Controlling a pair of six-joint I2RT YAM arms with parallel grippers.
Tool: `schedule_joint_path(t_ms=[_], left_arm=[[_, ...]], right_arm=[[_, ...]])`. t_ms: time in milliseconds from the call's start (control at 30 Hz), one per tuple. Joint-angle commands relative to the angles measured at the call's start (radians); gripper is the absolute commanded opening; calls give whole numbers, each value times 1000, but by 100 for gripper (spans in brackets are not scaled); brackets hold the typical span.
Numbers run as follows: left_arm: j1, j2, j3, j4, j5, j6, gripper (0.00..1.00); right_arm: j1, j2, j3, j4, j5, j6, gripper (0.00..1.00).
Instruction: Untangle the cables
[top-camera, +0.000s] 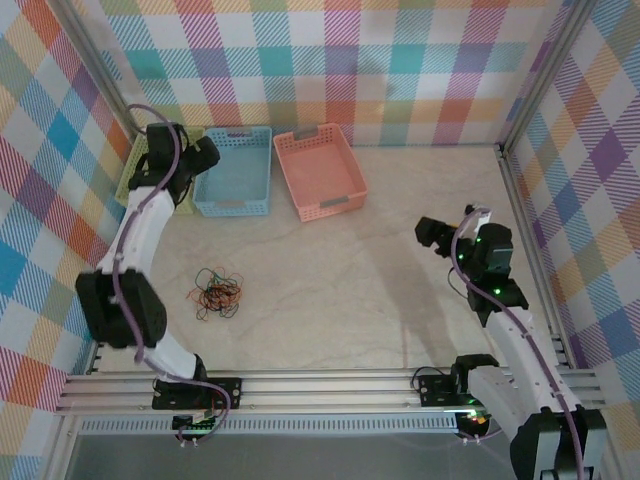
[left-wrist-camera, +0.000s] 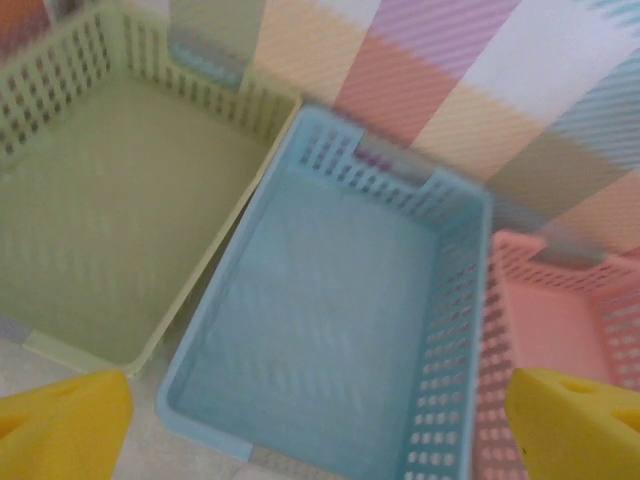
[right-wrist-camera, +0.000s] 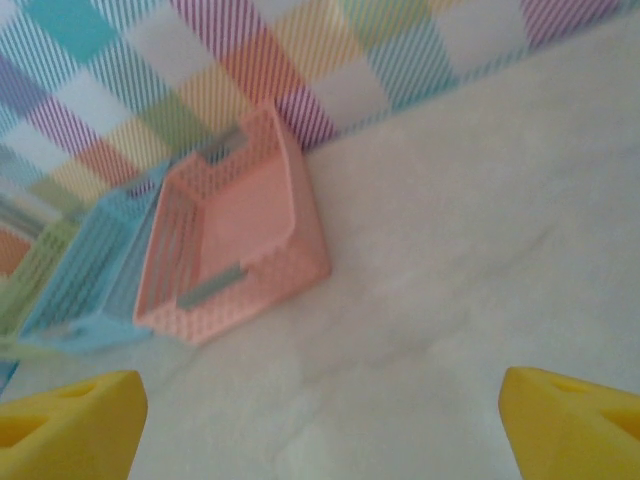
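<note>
Count 1st: 2 arms, 2 grippers, 3 baskets, 1 bunch of cables.

The 3 baskets sit in a row at the far side of the table (top-camera: 330, 300), by the checked wall. The green basket (top-camera: 128, 178) is on the left & the blue basket (top-camera: 236, 168) is just beside it. The pink basket (top-camera: 320, 172) is on the right, turned a bit, w/ a small gap from the blue one. All 3 have little holes in their walls.

The cables (top-camera: 216, 292) are 1 small messy bunch lying on the table. It's on the left side, nearer the front edge, just right of the left arm & well apart from the baskets. The wires are very thin, looped & crossed over each other. Some are red-orange, some black, some dark. Can't tell how many wires are in the bunch, they're too thin & too mixed up.

The left gripper (top-camera: 200, 160) hangs over the green & blue baskets, well apart from the bunch. In the left wrist view its yellow fingertips (left-wrist-camera: 60, 425) sit at the 2 bottom corners, spread wide.

The right gripper (top-camera: 432, 234) hangs over bare table on the right side, also well apart from the bunch. In the right wrist view its yellow fingertips (right-wrist-camera: 570, 420) are spread wide too, w/ the pink basket up ahead.
</note>
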Motion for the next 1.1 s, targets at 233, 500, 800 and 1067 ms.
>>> schedule_joint_path(t_ms=[233, 500, 800, 1067], left_arm=[[151, 529, 600, -489, 110, 132, 87], [158, 661, 733, -501, 180, 141, 82], [94, 713, 794, -518, 163, 191, 80], [50, 790, 879, -600, 109, 205, 71]], right_arm=[[88, 16, -46, 41, -13, 28, 90], [111, 50, -46, 61, -4, 18, 90], [119, 71, -43, 67, 7, 7, 91], [123, 54, -43, 47, 10, -1, 90]])
